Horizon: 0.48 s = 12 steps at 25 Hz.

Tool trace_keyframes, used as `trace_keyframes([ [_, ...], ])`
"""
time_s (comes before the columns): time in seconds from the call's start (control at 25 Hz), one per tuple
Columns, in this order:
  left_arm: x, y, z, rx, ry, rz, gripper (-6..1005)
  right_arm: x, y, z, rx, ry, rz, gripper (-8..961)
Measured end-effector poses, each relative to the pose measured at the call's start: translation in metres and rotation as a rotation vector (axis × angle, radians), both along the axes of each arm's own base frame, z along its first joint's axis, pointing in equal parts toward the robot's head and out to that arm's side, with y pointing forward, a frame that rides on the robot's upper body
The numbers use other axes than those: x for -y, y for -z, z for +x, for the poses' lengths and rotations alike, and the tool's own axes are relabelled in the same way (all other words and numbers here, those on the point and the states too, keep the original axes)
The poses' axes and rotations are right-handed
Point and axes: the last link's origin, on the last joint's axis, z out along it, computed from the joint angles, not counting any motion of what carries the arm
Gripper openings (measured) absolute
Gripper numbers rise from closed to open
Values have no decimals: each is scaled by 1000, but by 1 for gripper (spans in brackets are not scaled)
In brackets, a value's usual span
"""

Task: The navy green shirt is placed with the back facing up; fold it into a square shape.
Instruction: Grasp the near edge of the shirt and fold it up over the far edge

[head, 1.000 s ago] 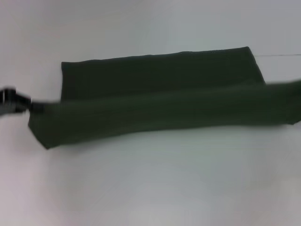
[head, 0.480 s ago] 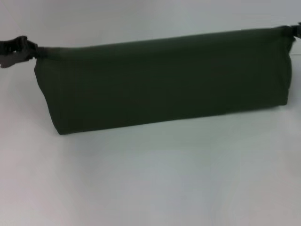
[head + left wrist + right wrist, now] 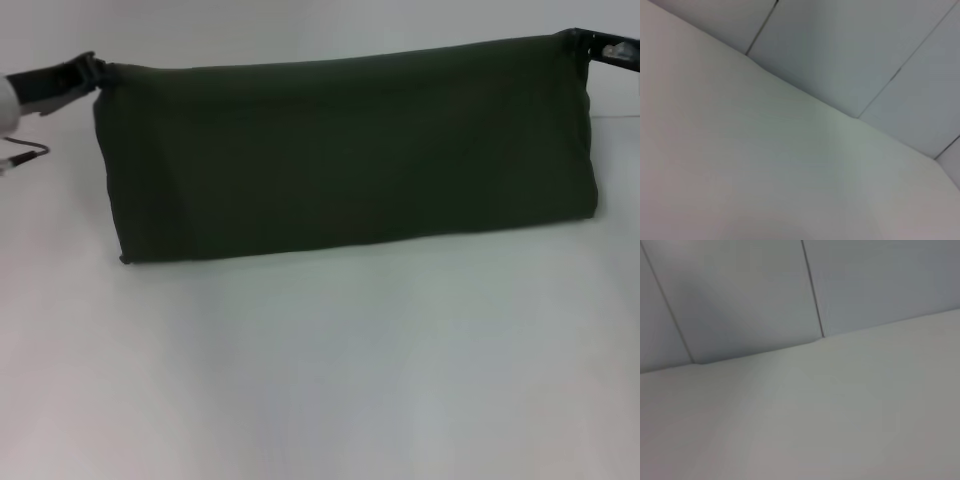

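Across the frame's top, left gripper [image 3: 88, 72] and right gripper [image 3: 580, 42] pinch the navy green shirt [image 3: 350, 155] corners; level, taut lowering should fold squarely

Shirt [image 3: 350, 160] spans nearly the full frame width across the upper half of head view, hanging as a dark wall between left gripper [image 3: 88, 72] at upper left and right gripper [image 3: 580, 42] at upper right; blocks any pass straight through the middle. Table [image 3: 320, 370] below it, whole lower half of frame, bare white, open for passage. Narrow free strips at far left and far right edges. Thin cable [image 3: 25, 152] at left edge. Wrist views: bare table, panelled wall [image 3: 850, 45] behind.
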Motion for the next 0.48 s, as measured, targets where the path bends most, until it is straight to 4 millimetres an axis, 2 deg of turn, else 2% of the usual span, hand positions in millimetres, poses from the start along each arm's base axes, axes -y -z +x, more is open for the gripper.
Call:
trace_keyframes([
  [0.28, -2, 26, -5, -23, -87, 59, 44, -3, 15, -1, 76, 41, 23, 141],
  [0.48, -1, 31, -12, -32, -141, 100, 46, -3, 16, -2, 89, 48, 35, 148],
])
